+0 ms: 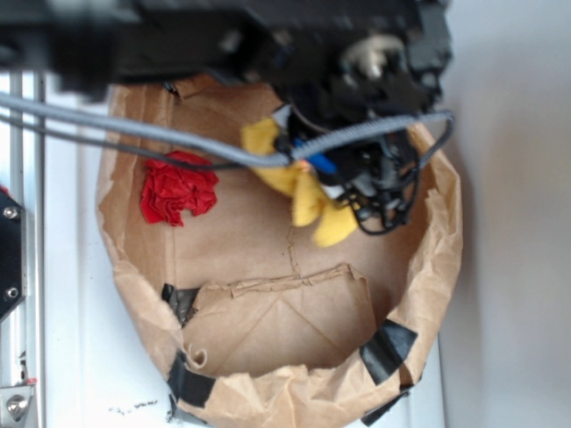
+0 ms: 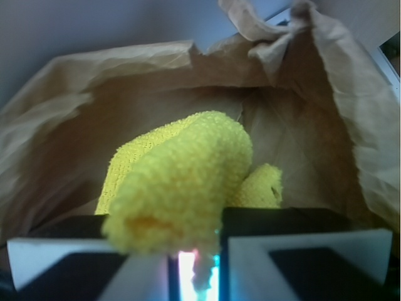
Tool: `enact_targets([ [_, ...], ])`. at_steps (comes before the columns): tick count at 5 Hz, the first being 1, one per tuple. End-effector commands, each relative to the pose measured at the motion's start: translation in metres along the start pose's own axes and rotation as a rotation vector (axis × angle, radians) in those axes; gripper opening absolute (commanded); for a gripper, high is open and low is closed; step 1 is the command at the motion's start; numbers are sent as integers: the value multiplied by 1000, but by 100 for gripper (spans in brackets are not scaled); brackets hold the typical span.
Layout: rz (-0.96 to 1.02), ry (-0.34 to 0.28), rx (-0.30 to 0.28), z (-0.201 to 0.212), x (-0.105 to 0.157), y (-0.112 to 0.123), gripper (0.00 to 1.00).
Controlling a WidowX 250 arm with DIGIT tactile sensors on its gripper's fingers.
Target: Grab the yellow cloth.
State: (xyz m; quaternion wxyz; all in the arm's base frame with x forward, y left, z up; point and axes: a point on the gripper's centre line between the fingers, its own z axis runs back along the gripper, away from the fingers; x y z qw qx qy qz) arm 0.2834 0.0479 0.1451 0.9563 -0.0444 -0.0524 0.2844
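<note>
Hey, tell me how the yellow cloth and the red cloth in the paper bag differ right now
The yellow cloth is held between the gripper fingers, while the red cloth lies free on the paper bag floor. The yellow cloth hangs stretched out in thick folds; the red cloth is bunched into a wrinkly ball. The yellow cloth looks larger than the red cloth. Both are soft fabric inside the same bag.

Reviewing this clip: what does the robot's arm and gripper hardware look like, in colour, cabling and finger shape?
The arm is black and blurred, with grey cables across it, one corrugated. A blue part shows near the gripper. In the wrist view the fingers are blocky, black with pale grey faces.
</note>
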Motion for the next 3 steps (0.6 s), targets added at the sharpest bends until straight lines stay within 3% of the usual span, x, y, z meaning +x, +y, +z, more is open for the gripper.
enact_targets([
  [1,-312,51,-14,31,25,13,0],
  [2,-444,62,25,36,20,8,0],
  [3,-444,62,25,36,20,8,100],
])
